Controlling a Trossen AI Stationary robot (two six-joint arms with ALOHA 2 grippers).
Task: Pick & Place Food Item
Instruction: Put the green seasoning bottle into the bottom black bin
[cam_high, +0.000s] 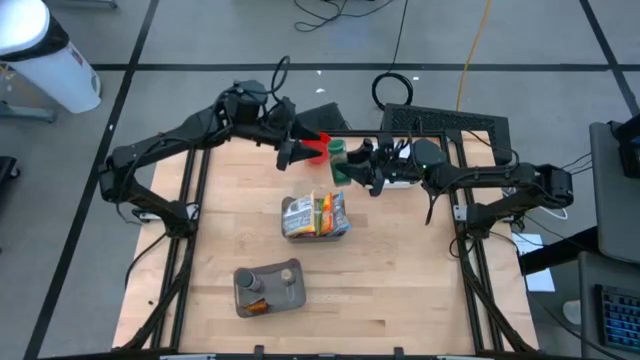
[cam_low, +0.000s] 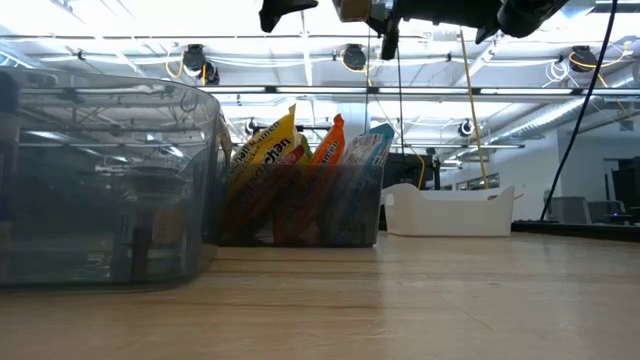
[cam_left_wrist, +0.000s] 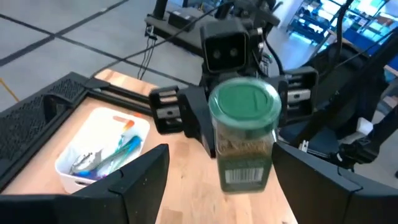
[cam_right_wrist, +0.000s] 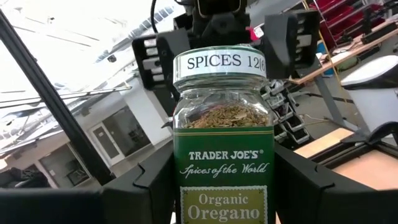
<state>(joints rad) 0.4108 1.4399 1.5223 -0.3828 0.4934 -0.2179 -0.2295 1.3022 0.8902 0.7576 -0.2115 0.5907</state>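
The oregano jar (cam_right_wrist: 223, 134) is clear glass with a green lid (cam_left_wrist: 244, 101), a green label in white lettering, and olive-green flakes inside. Below it, the light wooden table (cam_high: 400, 290) carries a grey-tinted bin (cam_high: 315, 216) of yellow and orange packets (cam_low: 268, 150).

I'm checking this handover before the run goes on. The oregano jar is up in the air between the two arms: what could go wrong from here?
1. The right tool alone grips the oregano jar above the table; the left tool faces its side, fingers spread. A misjudged approach could knock it loose.
2. If the jar drops, it could hit the snack bin below.
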